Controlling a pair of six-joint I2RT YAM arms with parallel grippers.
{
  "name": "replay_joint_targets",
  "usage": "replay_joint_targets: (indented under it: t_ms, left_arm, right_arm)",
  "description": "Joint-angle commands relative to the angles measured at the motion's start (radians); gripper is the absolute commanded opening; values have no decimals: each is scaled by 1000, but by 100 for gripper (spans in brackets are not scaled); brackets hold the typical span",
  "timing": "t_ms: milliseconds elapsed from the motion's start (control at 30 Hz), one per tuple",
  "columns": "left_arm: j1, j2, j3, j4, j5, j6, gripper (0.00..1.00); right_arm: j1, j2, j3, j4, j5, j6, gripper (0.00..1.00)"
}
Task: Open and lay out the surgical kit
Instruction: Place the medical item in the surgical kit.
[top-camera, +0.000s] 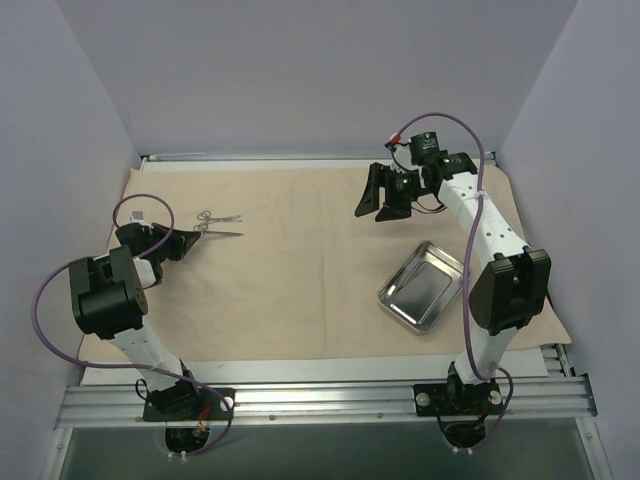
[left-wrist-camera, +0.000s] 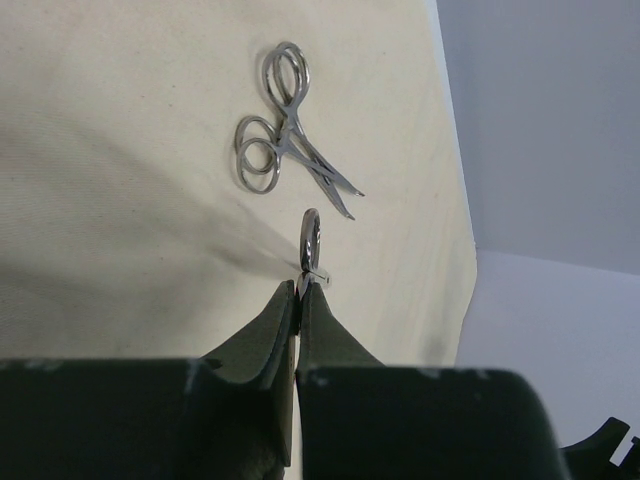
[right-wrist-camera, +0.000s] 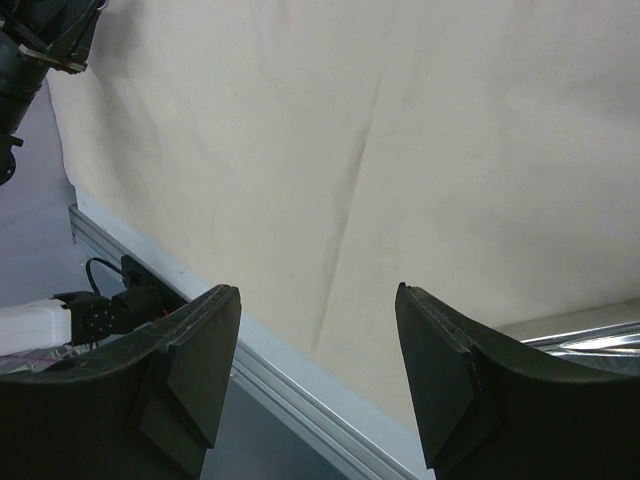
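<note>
Step in hand: we judge that the left arm is setting its instrument down on the cloth, next to the one already lying there.
Left claw: pinched fully shut on a thin steel instrument. The wrist view shows the instrument edge-on, and from above its point juts toward the cloth's middle. We cannot tell whether it touches the cloth.
Right claw: its jaws stand well apart with nothing between them. It hangs over the far right part of the cloth, beyond the tray.
Kit: the beige cloth wrap lies spread flat. The steel tray sits on the cloth's right side, and a ring-handled scissor-like instrument lies on its far left part, just beside the held one.
Doing it well: we should lower the instrument until it lies flat on the cloth and parallel to its neighbour, leaving a clear gap so the two do not overlap. We open only once it rests, then lift straight away.
Watch for: the thin steel could cling to a finger or tip onto its rings. A low claw could also drag the cloth into a wrinkle.
</note>
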Motion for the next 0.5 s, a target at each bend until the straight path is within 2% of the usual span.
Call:
replay_joint_targets:
  t_ms: [0,267,467]
  left_arm:
    - [6,7,17,8,-7,6,2]
    - [9,31,37,-37,-24,15,2]
    - [11,27,72,-193,-48,70,5]
  right_arm:
    - [-4,4,41,-29,-19,-11,64]
    - [-9,8,36,-24,-26,-9,64]
    - [-10,5,37,-26,-27,-8,64]
